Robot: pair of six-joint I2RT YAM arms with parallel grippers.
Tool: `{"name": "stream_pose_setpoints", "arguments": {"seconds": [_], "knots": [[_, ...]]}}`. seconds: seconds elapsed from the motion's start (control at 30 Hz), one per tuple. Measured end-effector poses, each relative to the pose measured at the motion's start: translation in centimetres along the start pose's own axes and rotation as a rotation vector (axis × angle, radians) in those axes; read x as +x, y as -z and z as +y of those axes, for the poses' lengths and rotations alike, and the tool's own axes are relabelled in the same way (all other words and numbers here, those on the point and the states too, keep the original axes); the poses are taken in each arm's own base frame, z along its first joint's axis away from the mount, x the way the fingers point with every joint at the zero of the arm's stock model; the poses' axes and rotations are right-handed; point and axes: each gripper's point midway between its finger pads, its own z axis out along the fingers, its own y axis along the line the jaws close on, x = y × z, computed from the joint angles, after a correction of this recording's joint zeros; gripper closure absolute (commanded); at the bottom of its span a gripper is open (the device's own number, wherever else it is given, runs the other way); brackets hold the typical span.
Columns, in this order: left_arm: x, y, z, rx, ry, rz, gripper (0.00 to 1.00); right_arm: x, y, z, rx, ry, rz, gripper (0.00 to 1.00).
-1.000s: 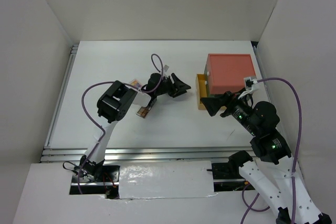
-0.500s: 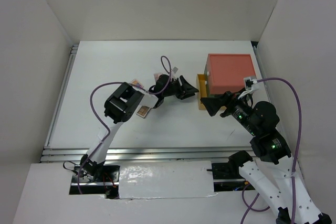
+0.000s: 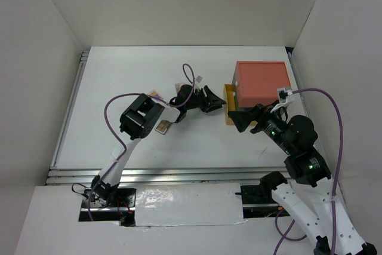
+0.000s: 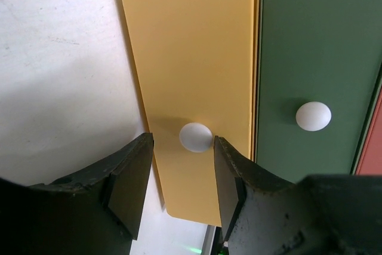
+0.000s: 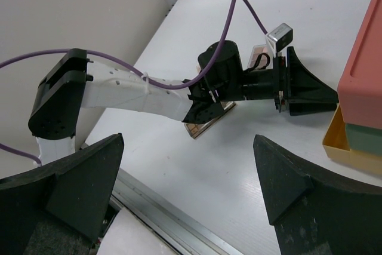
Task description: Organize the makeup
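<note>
A: Nearest the bases first. What is the right end effector (image 5: 188,144) doing?

B: It hangs just on the near side of the box (image 3: 261,79), by its left corner. Its fingers are spread wide with nothing between them, and it faces left across the surface (image 3: 119,76).

A: And the makeup?

B: More than one piece shows, the nearest an eyeshadow palette (image 3: 162,126). It lies flat on the surface, tucked under the left arm's wrist. That puts it behind the left end effector (image 4: 182,147), on the side away from the box. It is half hidden, so I can't call its long axis.

A: What does the next move hang on?

B: The white knob (image 4: 196,137) of the yellow drawer (image 4: 191,46). The left end effector points straight at it, fingers parted and straddling it. One pad looks to be at the knob's edge and the other shows a gap, so I'd say it is not pinching yet.

A: How is the drawer oriented?

B: The drawer front's long axis runs near to far along the box's left face. The fingers bracket the knob across the short way. The green drawer (image 4: 316,40) is stacked directly above, and its own knob is well apart from the fingers.

A: Is there room to pull?

B: Leftward, away from the box, the surface is open, though the palette lies in that lane. The box itself stands close to the right wall (image 3: 334,40).
</note>
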Motion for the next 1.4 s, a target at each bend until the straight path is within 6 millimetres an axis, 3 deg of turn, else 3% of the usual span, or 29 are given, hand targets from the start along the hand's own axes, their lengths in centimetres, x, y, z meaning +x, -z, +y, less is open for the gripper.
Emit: {"name": "stream_pose_setpoints", "arguments": {"seconds": [0.23,0.83,1.13,1.4], "knots": [[-0.45,-0.38,-0.78,0.027,-0.001,-0.008,0.45,0.12,-0.13,-0.05,0.001,-0.001,0.007,0.03],[-0.3,-0.6,-0.63,0.067,0.039,-0.004,0.58,0.22,-0.41,-0.16,0.004,-0.003,0.013,0.03],[-0.33,-0.58,-0.83,0.075,0.038,-0.004,0.74,0.24,-0.47,-0.18,0.004,-0.003,0.014,0.03],[-0.59,0.18,-0.34,0.083,0.039,-0.018,0.81,0.33,-0.58,-0.25,0.007,-0.005,0.019,0.03]]}}
